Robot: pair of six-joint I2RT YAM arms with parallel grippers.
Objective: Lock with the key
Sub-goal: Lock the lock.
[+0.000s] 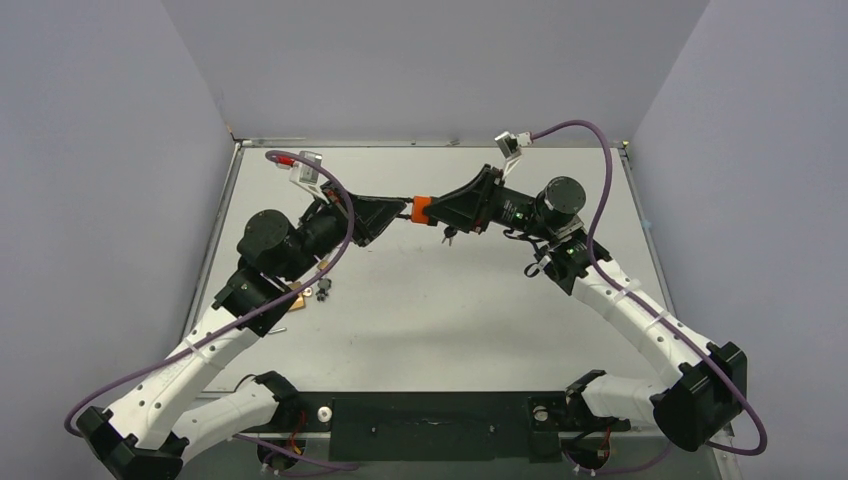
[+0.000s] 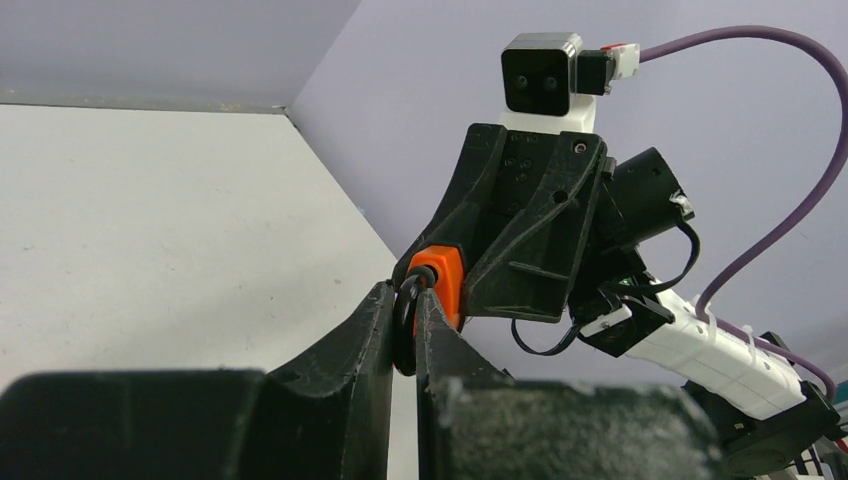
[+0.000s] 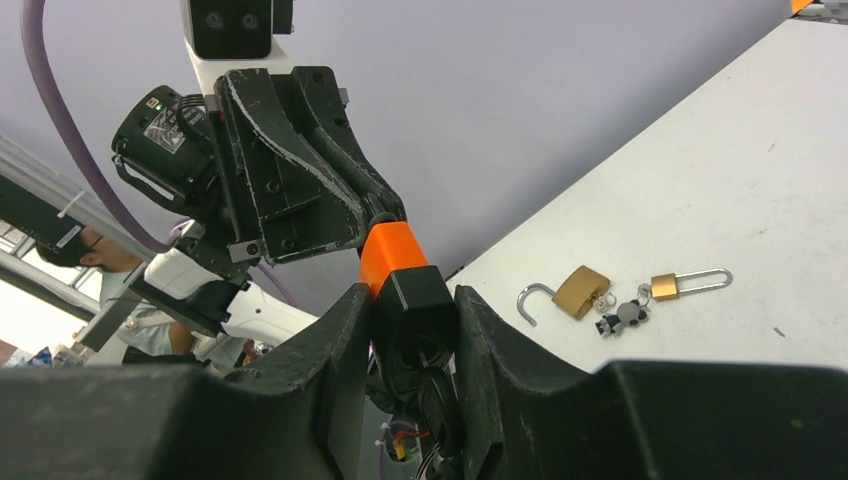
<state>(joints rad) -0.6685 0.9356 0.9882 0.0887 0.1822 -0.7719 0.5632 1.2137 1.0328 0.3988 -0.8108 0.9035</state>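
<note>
Table [image 3: 760, 150]: brass padlocks [image 3: 583, 291] shown by right wrist; left gripper [image 2: 404, 297] pinches shackle [image 2: 405, 335], right gripper [image 3: 410, 298] clamps lock [image 3: 395, 252].

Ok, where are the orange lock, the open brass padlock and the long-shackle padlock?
orange lock [image 3: 392, 255]: right wrist view, on the orange section of its body.
open brass padlock [image 3: 582, 292]: right wrist view, on its brass body.
long-shackle padlock [image 3: 665, 287]: right wrist view, on its small brass body.

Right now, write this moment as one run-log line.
left claw: shut on shackle; right claw: shut on orange padlock; brass padlocks: on table
</note>
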